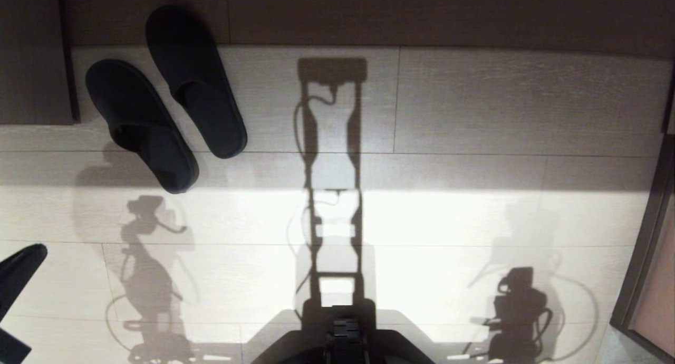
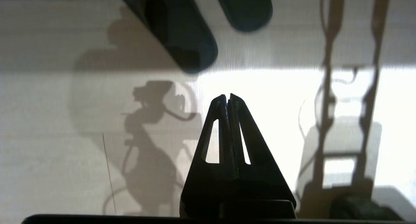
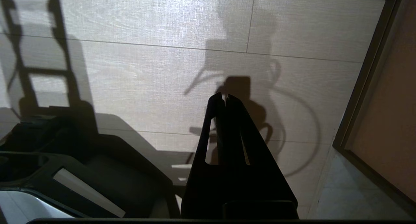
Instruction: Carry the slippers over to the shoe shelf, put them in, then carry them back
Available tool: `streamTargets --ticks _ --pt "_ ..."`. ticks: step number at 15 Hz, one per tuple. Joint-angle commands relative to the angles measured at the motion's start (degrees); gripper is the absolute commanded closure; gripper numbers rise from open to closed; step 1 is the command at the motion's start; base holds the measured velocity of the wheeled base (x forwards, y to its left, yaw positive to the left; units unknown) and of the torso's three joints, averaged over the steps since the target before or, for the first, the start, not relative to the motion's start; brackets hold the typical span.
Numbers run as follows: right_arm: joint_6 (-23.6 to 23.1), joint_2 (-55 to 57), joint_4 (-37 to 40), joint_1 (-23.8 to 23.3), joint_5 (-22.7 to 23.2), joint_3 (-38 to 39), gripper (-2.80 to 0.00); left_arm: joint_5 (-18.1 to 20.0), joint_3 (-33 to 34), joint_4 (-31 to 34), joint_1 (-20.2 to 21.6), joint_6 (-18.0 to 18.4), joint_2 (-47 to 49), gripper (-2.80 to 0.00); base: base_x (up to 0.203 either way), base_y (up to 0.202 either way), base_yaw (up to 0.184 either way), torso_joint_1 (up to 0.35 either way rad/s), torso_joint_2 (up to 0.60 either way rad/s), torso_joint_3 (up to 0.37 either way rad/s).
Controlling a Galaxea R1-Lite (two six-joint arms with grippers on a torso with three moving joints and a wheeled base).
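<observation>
Right gripper (image 3: 225, 97) pressed shut, empty, above pale floor tiles (image 3: 156, 81); dark frame edge (image 3: 364, 84) off to one side.

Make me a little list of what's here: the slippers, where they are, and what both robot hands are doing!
slippers: two black ones, side by side on the floor, nothing holding them
floor: pale tiles, robot shadows across it
left gripper: jaws shut, empty, above the floor, short of the slippers
right gripper: jaws shut, empty, over bare floor
shelf: cannot tell, none clearly in view
</observation>
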State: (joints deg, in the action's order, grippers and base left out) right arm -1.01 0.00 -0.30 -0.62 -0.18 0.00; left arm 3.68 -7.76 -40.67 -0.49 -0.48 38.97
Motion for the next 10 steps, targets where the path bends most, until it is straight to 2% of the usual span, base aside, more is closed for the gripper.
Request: streamTargets --ticks 1,3,7,10 --pt "0.0 -2.3 0.0 0.0 0.0 2.3 0.00 -0.1 5.3 0.4 -0.1 0.1 -9.5 0.00 0.000 0.000 0.000 0.000 0.00 0.000" --pt "0.0 -2.3 0.0 0.0 0.0 2.3 0.00 -0.6 7.6 2.9 -0.5 0.3 -13.8 0.00 0.000 0.000 0.000 0.000 0.00 0.000" --pt "0.0 -2.3 0.0 0.0 0.0 2.3 0.00 -1.0 7.8 12.9 -2.3 0.7 -20.3 0.00 0.000 0.000 0.000 0.000 0.00 0.000" --pt "0.0 -2.3 0.0 0.0 0.0 2.3 0.00 -4.0 7.8 22.5 -3.1 1.6 -24.3 0.00 0.000 0.000 0.000 0.000 0.00 0.000"
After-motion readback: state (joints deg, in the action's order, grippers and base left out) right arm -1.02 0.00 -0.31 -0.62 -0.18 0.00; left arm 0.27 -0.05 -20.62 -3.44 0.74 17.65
